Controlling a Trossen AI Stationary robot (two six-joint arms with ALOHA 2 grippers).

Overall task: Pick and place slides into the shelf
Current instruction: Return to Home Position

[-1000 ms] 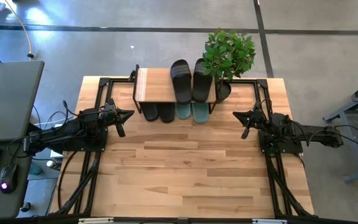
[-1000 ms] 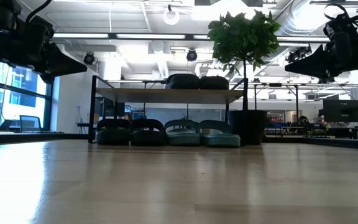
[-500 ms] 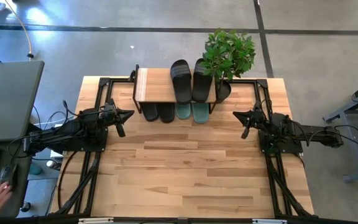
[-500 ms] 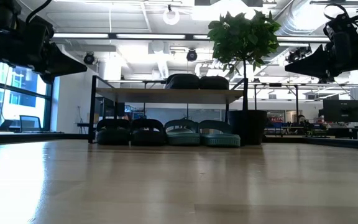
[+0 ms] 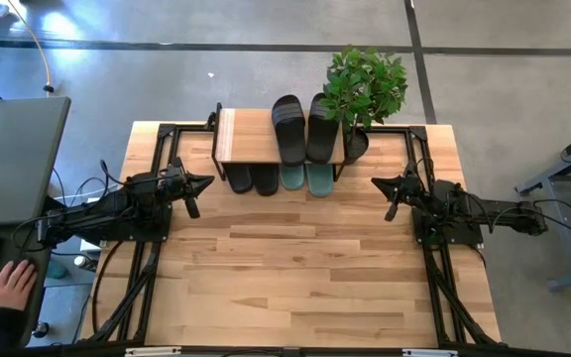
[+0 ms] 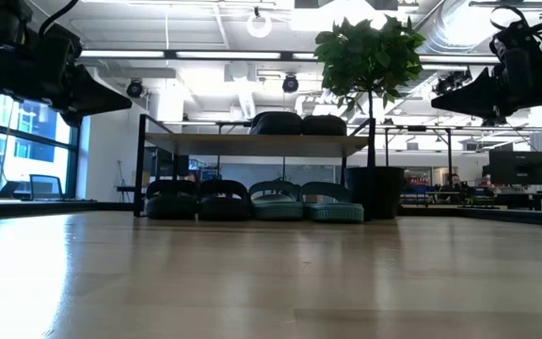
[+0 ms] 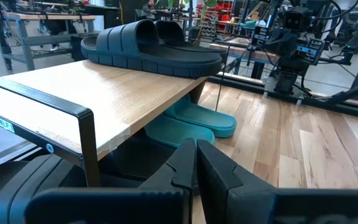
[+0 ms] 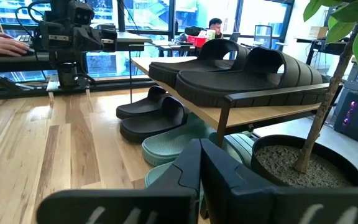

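The shelf (image 5: pixel 246 136) stands at the table's far edge on thin black legs. A black pair of slides (image 5: pixel 304 128) lies on the right part of its plank top. Under it, on the tabletop, rest another black pair (image 5: pixel 252 178) and a sage-green pair (image 5: pixel 306 178), their heel ends poking out toward the near side. My left gripper (image 5: pixel 209 181) is shut, held level above the table to the shelf's left. My right gripper (image 5: pixel 374 182) is shut too, level, to the shelf's right. Neither touches anything.
A potted plant (image 5: pixel 365 91) stands at the shelf's right end. The wide wooden tabletop (image 5: pixel 295 278) stretches bare from the shelf to the near edge. A person's hand (image 5: pixel 10 288) rests on a mouse at a desk left of the table.
Both arms have kept still and the slides have not moved. Beside the table, the person's hand has come into view at the lower left and reached the mouse.
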